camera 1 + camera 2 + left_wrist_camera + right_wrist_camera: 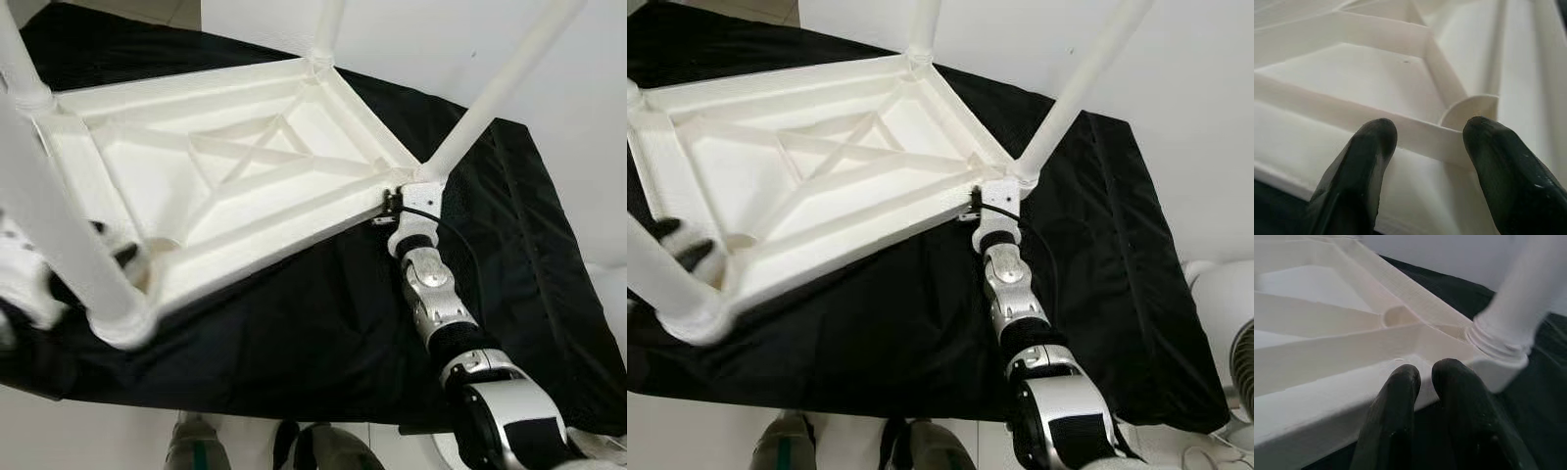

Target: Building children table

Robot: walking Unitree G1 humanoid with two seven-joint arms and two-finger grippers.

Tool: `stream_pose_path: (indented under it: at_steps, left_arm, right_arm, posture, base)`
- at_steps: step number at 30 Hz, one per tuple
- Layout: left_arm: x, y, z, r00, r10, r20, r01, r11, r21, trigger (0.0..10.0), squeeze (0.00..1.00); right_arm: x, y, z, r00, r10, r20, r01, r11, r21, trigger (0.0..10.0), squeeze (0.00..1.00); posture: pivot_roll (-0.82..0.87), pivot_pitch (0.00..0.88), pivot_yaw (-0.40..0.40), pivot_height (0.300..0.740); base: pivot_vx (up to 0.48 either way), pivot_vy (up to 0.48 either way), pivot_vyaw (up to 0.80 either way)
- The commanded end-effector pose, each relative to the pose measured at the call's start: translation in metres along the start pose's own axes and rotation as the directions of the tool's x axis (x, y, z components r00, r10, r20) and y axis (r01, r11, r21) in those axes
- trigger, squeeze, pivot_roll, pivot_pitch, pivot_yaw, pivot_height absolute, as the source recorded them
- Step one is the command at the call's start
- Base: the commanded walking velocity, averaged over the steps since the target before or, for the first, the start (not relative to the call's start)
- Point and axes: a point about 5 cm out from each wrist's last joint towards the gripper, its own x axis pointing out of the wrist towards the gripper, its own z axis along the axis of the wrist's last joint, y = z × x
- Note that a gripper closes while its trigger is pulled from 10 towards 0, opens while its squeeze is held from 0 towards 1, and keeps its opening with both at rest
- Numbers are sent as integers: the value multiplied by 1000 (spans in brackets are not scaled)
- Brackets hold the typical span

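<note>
A white plastic children's table [245, 157] lies upside down on a black cloth [323, 323], with its ribbed underside facing up. Four white legs stand in its corners, among them the near right leg [490, 98] and the near left leg [59, 245]. My right gripper [1426, 373] is shut, its fingertips pressed against the tabletop's rim just below the near right leg's socket [1498, 345]. My left gripper [1430, 134] is open at the near left corner [681, 242], its fingers spread over a rib beside a round socket cup [1469, 107].
The black cloth covers a low platform whose front edge [245, 401] is close to my feet [196, 446]. White wall rises behind it. A white rounded appliance [1225, 294] stands on the floor to the right.
</note>
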Motion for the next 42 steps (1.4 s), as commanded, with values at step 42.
stream_pose_path:
  at_steps: [42]
  left_arm:
    - [46,-100,48,819,-505,271,553,821,-140,10000,0]
  right_arm:
    - [22,3,0,984,40,-172,-43,999,-15,10000,0]
  posture:
    - [219,128,-123,740]
  base:
    - [0,0,0]
